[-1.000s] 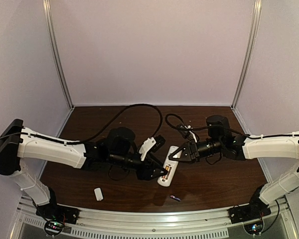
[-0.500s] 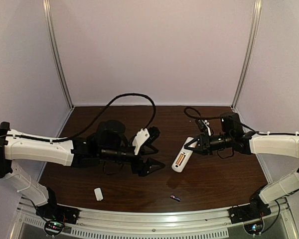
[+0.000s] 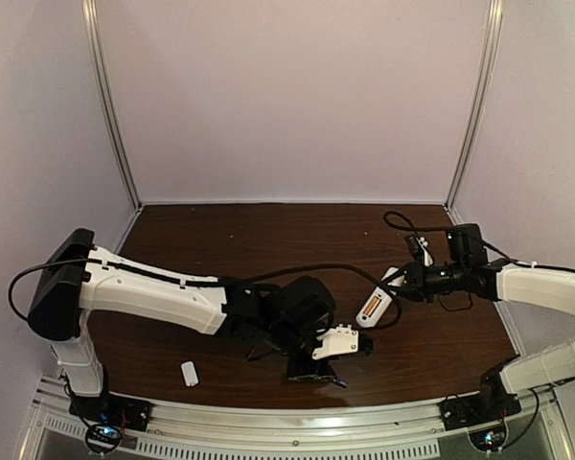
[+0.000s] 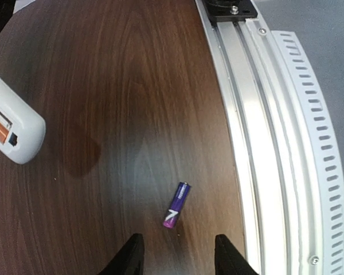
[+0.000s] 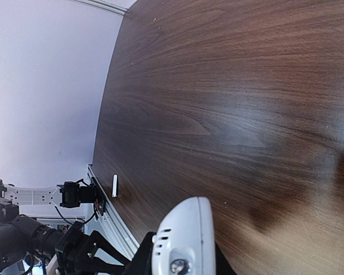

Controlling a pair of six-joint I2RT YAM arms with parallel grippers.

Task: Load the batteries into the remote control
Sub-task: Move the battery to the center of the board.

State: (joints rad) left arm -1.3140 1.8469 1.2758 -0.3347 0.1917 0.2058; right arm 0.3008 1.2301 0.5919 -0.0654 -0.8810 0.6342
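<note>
The purple battery (image 4: 177,213) is found alone on bare wood just ahead of the left gripper (image 4: 176,260), whose fingers are spread, and nothing is set between them. On one side, room is closed off nearby by the aluminium rail (image 4: 264,143). On the other, the remote control (image 4: 11,132) is held off the table (image 3: 268,230) by the right gripper (image 3: 395,286), well apart from the battery. A black cable (image 3: 364,277) is draped between the arms. The far half is left open. A small white piece (image 3: 189,373) lies by the near edge.
</note>
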